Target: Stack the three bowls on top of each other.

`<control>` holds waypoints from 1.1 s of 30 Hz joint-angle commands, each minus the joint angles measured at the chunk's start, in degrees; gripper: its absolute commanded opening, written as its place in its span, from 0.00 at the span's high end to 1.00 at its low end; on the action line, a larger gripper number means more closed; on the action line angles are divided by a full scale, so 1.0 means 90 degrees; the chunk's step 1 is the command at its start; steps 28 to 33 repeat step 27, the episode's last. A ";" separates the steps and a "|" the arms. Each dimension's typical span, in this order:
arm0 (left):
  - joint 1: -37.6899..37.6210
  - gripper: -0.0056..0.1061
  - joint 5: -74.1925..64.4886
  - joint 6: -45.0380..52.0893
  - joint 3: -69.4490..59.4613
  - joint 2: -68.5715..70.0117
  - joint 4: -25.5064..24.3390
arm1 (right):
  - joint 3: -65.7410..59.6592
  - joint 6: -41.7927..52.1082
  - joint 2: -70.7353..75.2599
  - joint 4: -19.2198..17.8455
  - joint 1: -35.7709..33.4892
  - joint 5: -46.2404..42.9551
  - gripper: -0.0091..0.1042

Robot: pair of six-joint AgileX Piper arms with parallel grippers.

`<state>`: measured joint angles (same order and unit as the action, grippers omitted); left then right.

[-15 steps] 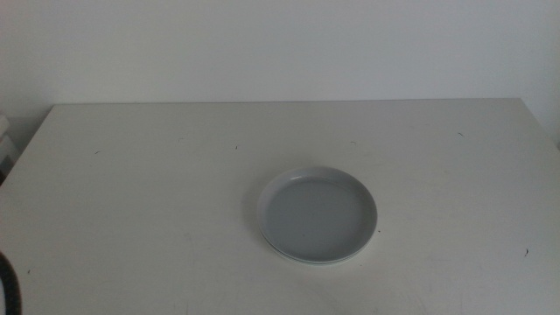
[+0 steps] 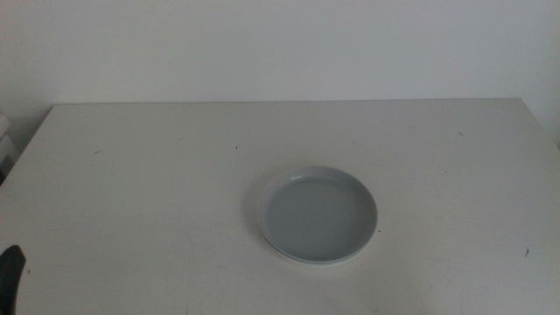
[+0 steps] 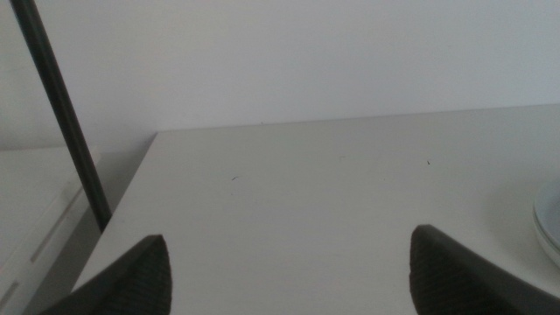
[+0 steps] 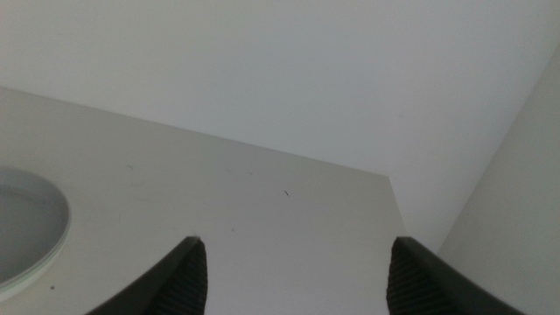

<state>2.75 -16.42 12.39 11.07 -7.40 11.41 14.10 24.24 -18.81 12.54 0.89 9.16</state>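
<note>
A stack of bowls is observed on the white table, slightly right of centre in the middle view. The light grey-blue bowl is seen on top, and a paler rim is visible just beneath its near edge; the bowls below it cannot be told apart by colour. In the left wrist view only a sliver of the stack's rim is seen at the picture's edge, and in the right wrist view a portion of the rim is likewise seen. The left gripper is held high over the table's left near corner, well apart from the stack; its jaws are spread wide and nothing is held between them. The right gripper is held over the table's right side, also apart from the stack, with jaws spread wide and nothing gripped. In the middle view only a dark tip of the left gripper is seen at the bottom left edge.
</note>
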 commanded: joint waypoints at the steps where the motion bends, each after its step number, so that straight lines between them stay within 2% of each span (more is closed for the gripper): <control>1: -0.0003 0.01 0.0787 -0.0057 -0.0152 0.0103 0.0302 | -0.0127 0.0058 0.0273 -0.0127 -0.0002 -0.0480 0.46; 6: -0.0003 0.01 0.0988 -0.0057 -0.0782 0.0507 0.0650 | -0.0657 0.0058 0.0910 -0.0127 -0.0002 -0.0487 0.46; 12: -0.0003 0.01 0.0979 -0.0057 -0.1409 0.0721 0.0646 | -0.1287 0.0058 0.1429 -0.0119 -0.0002 -0.0481 0.46; 21: -0.0003 0.01 0.0911 -0.0057 -0.1400 0.1000 0.0651 | -0.1710 0.0058 0.2335 0.0022 -0.0002 -0.0325 0.46; 33: -0.0003 0.01 0.0893 -0.0057 -0.1395 0.1002 0.0646 | -0.1710 0.0058 0.2326 0.0022 -0.0002 -0.0313 0.46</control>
